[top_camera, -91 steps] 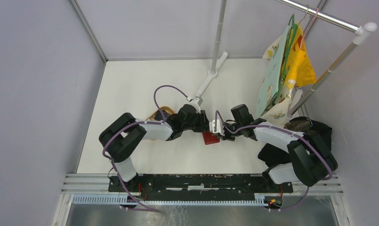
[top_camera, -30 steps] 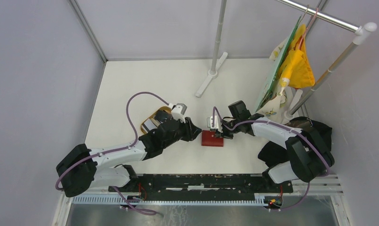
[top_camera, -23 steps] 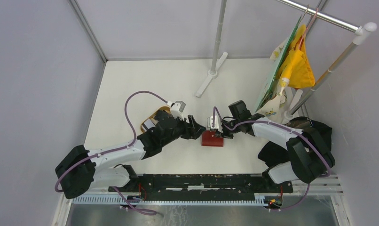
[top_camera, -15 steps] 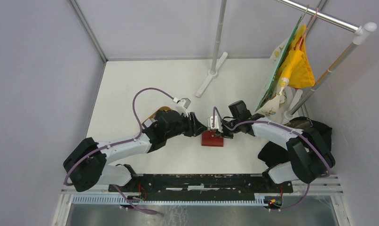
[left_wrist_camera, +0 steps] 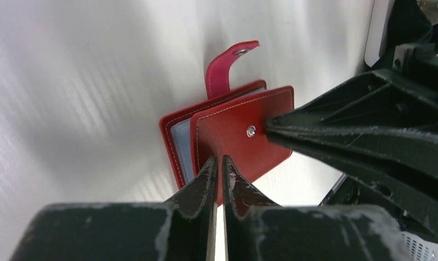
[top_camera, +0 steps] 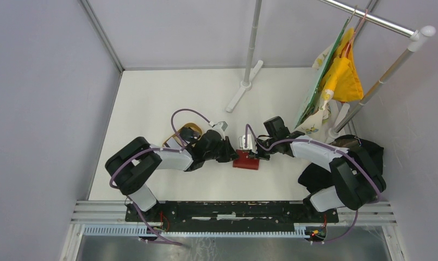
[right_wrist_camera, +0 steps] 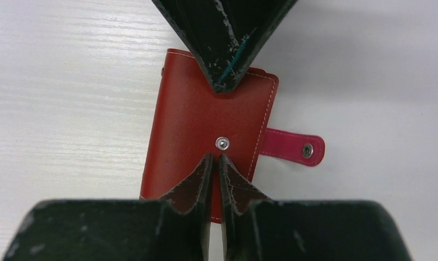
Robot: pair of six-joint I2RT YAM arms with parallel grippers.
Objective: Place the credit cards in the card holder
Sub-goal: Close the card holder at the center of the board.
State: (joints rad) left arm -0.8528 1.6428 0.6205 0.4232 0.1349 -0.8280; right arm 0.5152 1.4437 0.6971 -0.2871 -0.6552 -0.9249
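The red card holder [top_camera: 245,161] lies on the white table between my two grippers. In the left wrist view its cover [left_wrist_camera: 244,136] stands slightly lifted over grey-blue pocket panels [left_wrist_camera: 180,147], and the snap tab [left_wrist_camera: 227,65] hangs undone. My left gripper [left_wrist_camera: 217,159] is shut, its tips on the cover's near edge. Opposite it, my right gripper [right_wrist_camera: 216,156] is shut too, tips on the cover just below the metal snap [right_wrist_camera: 221,142]. From above, the left gripper [top_camera: 231,153] and right gripper [top_camera: 251,154] meet over the holder. The credit cards are out of view.
An oval tan wooden tray [top_camera: 185,132] lies behind the left arm, partly hidden by it. A pole stand's foot [top_camera: 242,89] sits at the back. A rack with yellow and green items [top_camera: 336,76] and a black cloth [top_camera: 352,149] crowd the right side.
My left arm has folded in, its elbow swinging right, and its gripper has moved slightly toward the front at the card holder and closed. The right arm and the holder have stayed put.
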